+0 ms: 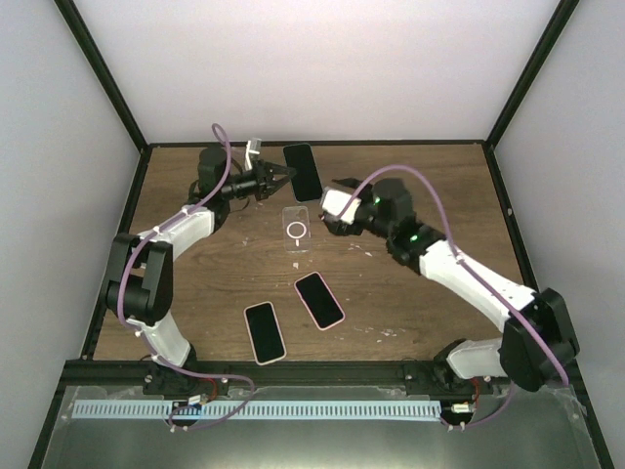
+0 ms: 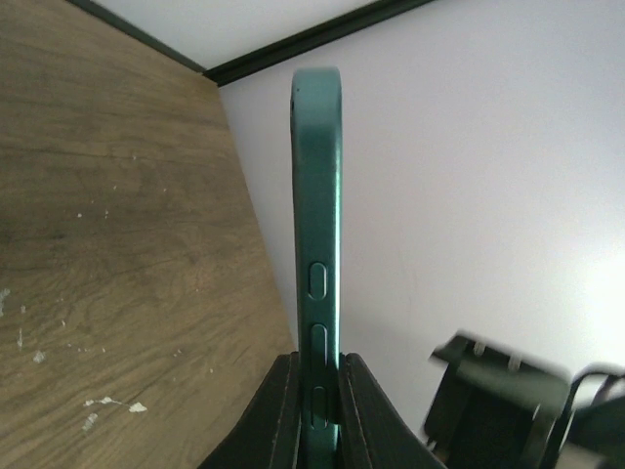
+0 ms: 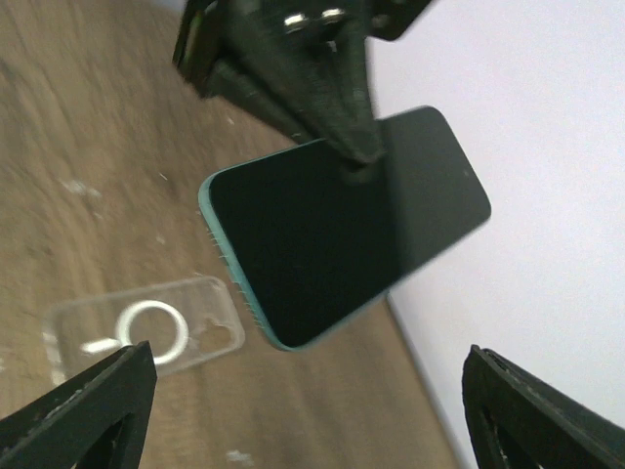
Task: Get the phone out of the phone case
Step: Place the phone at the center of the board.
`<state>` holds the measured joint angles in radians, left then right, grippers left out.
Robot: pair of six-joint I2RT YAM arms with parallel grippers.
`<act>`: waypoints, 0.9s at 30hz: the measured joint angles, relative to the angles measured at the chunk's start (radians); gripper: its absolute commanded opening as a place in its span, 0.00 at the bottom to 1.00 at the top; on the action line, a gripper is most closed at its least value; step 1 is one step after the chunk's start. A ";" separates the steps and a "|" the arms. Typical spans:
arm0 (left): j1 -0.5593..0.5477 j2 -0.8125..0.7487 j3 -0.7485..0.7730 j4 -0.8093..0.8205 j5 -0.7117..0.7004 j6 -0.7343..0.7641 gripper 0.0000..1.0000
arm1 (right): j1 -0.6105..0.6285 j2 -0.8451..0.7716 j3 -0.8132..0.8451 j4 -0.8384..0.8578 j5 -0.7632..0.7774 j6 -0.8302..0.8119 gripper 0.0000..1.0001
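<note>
The left arm (image 1: 181,227) and the right arm (image 1: 469,276) are both made of white tube-like links joined by chunky, rounded black joints, and each rises from a black base. A thin purple cable (image 1: 223,147) loops along the left arm, and a second purple cable (image 1: 433,195) arcs over the right one, where small green lights (image 1: 414,235) glow on the black housing. The left pincer (image 1: 285,174) is black with narrow tapering fingers and two silver screws (image 3: 312,17) near its root, while the right pincer (image 3: 308,366) has broad, matte black, wedge-shaped fingers (image 3: 83,415) behind a white body.
</note>
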<state>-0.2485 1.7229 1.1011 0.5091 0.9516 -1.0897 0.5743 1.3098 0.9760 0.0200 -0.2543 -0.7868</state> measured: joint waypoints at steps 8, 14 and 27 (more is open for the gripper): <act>-0.033 -0.027 -0.032 0.164 0.049 0.116 0.00 | -0.148 0.078 0.301 -0.306 -0.459 0.369 0.77; -0.082 -0.078 -0.032 0.268 0.058 0.159 0.00 | -0.258 0.208 0.378 -0.370 -0.702 0.651 0.71; -0.137 -0.079 -0.032 0.319 0.064 0.190 0.00 | -0.326 0.238 0.391 -0.294 -0.956 0.978 0.40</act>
<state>-0.3859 1.6444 1.0695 0.8284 1.0161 -0.8993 0.2485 1.5482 1.3666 -0.2745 -1.2098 0.1909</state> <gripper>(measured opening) 0.098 0.488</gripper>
